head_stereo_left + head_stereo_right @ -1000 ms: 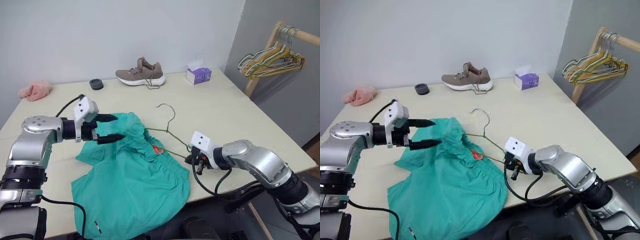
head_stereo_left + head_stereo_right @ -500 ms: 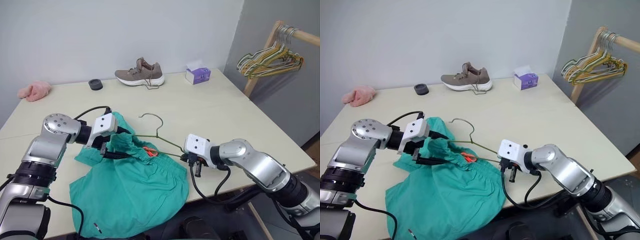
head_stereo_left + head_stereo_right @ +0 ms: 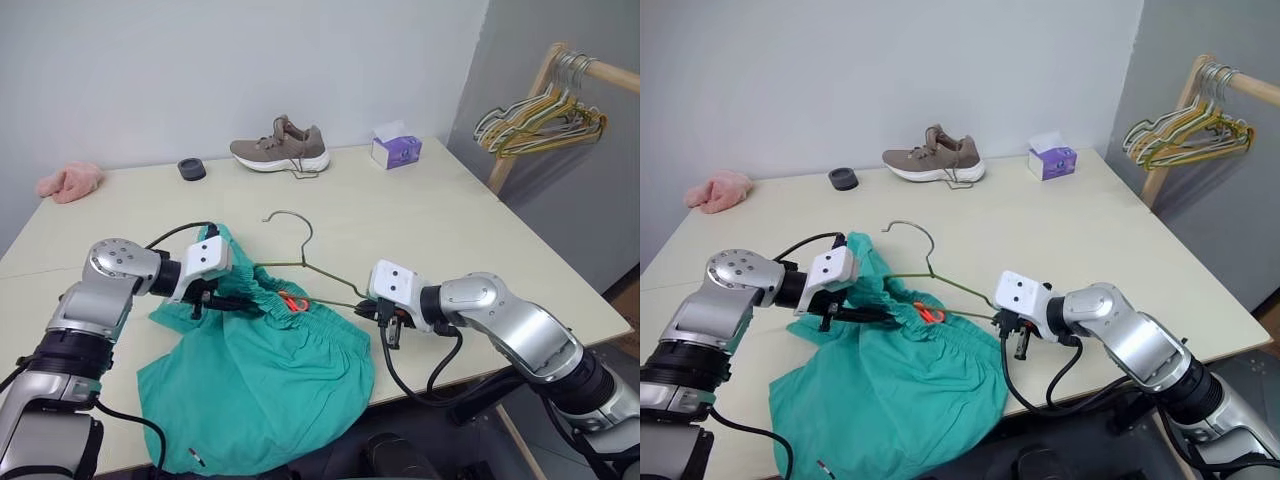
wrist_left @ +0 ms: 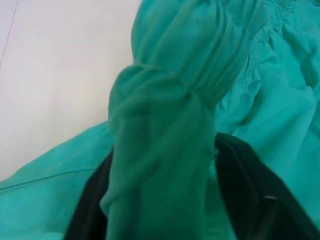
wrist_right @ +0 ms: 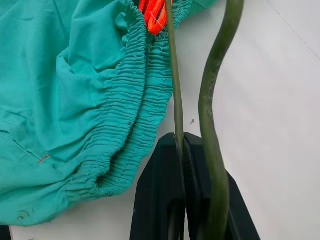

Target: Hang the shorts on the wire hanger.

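Your right gripper (image 5: 187, 150) pinches the wire hanger (image 3: 300, 268); left gripper (image 3: 232, 300) clamps the shorts' (image 3: 270, 370) waistband, just left of the hanger's free end.

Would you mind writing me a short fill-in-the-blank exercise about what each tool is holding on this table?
1. The right tool is shut on the wire ____.
2. The left tool has a bunched fold of the ____ between its fingers.
3. The drawstring at the waistband is ____ in colour.
4. By the wall, a ____ stands between the black ring and the tissue box.

Missing words: hanger; shorts; orange; shoe
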`<action>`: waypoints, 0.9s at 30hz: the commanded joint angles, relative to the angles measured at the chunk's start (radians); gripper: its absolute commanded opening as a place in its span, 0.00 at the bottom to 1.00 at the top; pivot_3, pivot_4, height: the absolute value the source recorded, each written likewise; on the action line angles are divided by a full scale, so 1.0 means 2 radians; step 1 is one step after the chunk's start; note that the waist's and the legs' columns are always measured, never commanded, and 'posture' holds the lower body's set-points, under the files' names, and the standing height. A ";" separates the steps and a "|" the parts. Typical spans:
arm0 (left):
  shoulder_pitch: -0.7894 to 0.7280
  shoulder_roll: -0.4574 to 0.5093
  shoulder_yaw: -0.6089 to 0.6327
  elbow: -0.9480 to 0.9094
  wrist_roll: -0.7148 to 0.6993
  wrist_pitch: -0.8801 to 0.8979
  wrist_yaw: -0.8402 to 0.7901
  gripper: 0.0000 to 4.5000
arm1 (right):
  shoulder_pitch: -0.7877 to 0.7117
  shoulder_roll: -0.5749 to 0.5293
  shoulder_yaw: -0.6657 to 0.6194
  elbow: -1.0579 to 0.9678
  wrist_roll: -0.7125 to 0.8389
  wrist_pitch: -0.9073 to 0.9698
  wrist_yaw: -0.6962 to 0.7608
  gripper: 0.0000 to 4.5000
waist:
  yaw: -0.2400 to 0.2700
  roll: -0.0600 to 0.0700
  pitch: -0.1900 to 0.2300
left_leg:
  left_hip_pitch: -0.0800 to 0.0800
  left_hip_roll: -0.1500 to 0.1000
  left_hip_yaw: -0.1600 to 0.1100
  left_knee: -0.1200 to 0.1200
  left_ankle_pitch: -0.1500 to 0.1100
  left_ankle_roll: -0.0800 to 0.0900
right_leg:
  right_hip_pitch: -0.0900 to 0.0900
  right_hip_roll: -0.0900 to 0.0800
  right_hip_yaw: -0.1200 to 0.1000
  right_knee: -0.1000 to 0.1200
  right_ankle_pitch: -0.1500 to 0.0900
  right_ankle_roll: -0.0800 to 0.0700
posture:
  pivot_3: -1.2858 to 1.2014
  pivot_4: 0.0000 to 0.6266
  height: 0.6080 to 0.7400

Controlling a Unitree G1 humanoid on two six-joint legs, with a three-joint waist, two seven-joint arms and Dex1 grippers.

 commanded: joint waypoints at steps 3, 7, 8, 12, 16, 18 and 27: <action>0.003 -0.002 0.017 -0.030 -0.020 0.016 -0.003 0.06 | 0.001 0.004 -0.015 -0.019 -0.014 -0.056 0.011 0.00 | 0.000 0.000 0.000 | 0.000 0.000 0.000 0.000 0.000 0.000 | 0.000 0.000 0.000 0.000 0.000 0.000 | 0.42 0.00 1.00; 0.008 -0.001 0.020 -0.038 -0.022 0.023 -0.005 0.00 | 0.004 -0.007 -0.017 -0.002 -0.024 -0.097 0.039 0.00 | 0.000 0.000 0.000 | 0.000 0.000 0.000 0.000 0.000 0.000 | 0.000 0.000 0.000 0.000 0.000 0.000 | 0.42 0.00 1.00; 0.008 -0.001 0.021 -0.039 -0.022 0.023 -0.005 0.00 | 0.003 -0.011 -0.020 0.006 -0.028 -0.105 0.043 0.00 | 0.000 0.000 0.000 | 0.000 0.000 0.000 0.000 0.000 0.000 | 0.000 0.000 0.000 0.000 0.000 0.000 | 0.42 0.00 1.00; 0.014 0.003 0.023 -0.042 -0.022 0.026 -0.004 0.00 | -0.002 -0.038 -0.030 0.055 -0.068 -0.168 0.053 0.24 | 0.000 0.000 0.000 | 0.000 0.000 0.000 0.001 0.000 0.000 | 0.000 0.000 0.000 0.000 0.000 0.000 | 0.42 0.00 1.00; 0.019 0.006 0.026 -0.042 -0.022 0.027 0.001 0.00 | 0.005 -0.079 -0.057 0.104 -0.093 -0.196 0.061 0.55 | 0.002 0.000 0.000 | 0.000 0.000 0.000 0.002 0.000 0.000 | 0.001 0.000 0.000 0.000 0.000 0.000 | 0.42 0.00 1.00; 0.024 0.008 0.027 -0.045 -0.025 0.028 0.002 0.00 | 0.011 -0.104 -0.077 0.125 -0.096 -0.202 0.066 0.71 | 0.003 0.000 0.000 | 0.000 0.000 0.000 0.003 0.000 0.000 | 0.001 0.000 0.000 0.000 0.000 0.000 | 0.42 0.00 1.00; 0.025 0.009 0.027 -0.041 -0.022 0.025 0.005 0.00 | 0.093 -0.150 -0.179 0.082 0.020 -0.114 0.132 0.99 | 0.003 0.001 0.001 | 0.000 0.000 -0.001 0.005 0.000 0.000 | 0.003 0.000 -0.001 0.000 0.000 0.000 | 0.42 0.00 1.00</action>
